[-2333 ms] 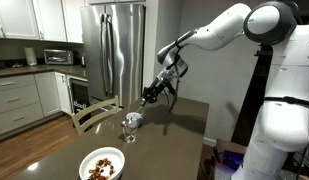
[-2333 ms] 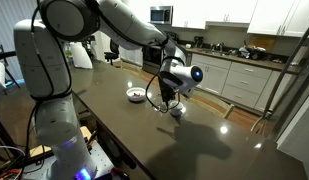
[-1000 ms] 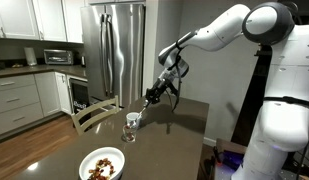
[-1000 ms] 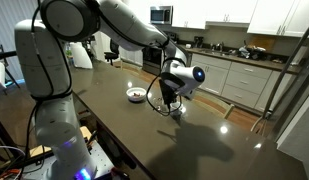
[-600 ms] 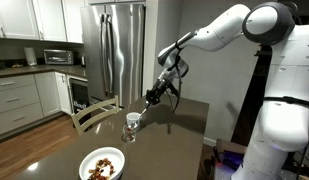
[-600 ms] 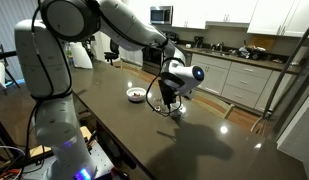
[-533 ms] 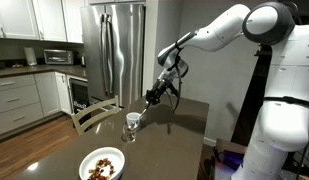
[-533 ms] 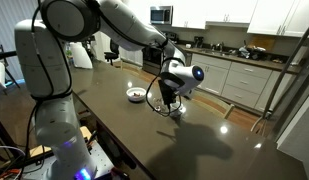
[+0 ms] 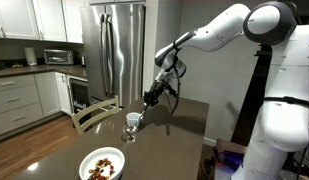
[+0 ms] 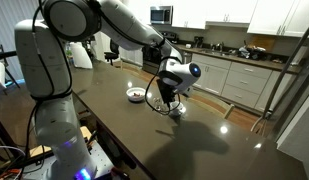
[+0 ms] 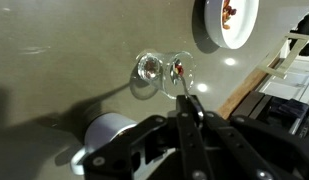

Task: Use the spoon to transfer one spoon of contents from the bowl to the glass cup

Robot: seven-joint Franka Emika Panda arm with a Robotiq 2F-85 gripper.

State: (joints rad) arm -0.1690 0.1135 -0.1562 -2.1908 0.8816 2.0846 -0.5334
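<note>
Over the glass cup (image 11: pixel 154 68), my gripper (image 11: pixel 190 120) is clamped tight on the spoon (image 11: pixel 183 90).
The spoon seems light, thin and slick, so I pinch its handle end. Its tip hangs at the fragile cup's rim, and the bowl (image 11: pixel 216 36) of contents (image 11: pixel 232 10) sits apart, far right in the wrist view.

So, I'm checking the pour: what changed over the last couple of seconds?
The gripper, still shut on the spoon, shifted only slightly above the glass cup. The spoon's tip remains at the cup's mouth. Nothing was taken hold of or let go. The cup, the bowl and its contents stayed put.
</note>
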